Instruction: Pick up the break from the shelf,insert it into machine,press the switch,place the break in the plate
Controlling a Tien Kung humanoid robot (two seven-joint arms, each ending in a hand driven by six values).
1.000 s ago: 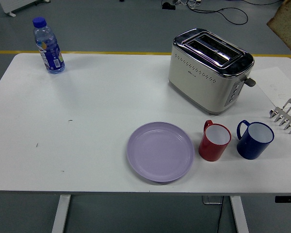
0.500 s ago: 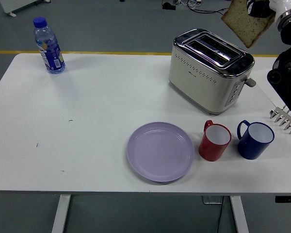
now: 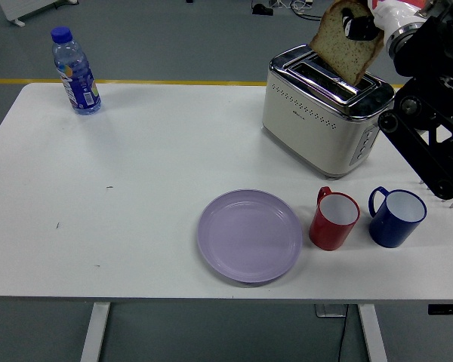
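A slice of brown bread (image 3: 343, 41) hangs tilted just above the slots of the cream and chrome toaster (image 3: 325, 113) at the table's back right. My right hand (image 3: 361, 23) is shut on the slice's upper edge, and its black arm (image 3: 430, 143) comes in from the right edge. The bread's lower corner is right at the toaster's top, over the far slot. The toaster's lever (image 3: 390, 127) sticks out on its right end. A lilac plate (image 3: 249, 235) lies empty near the front edge. The left arm does not show.
A red mug (image 3: 334, 219) and a blue mug (image 3: 396, 216) stand right of the plate, under my right arm. A water bottle (image 3: 75, 71) with a blue cap stands at the back left. The metal rack at the right edge is hidden behind the arm.
My right hand has carried the bread leftward and down from the top right corner to just above the toaster's slots. The arm now covers the metal rack.
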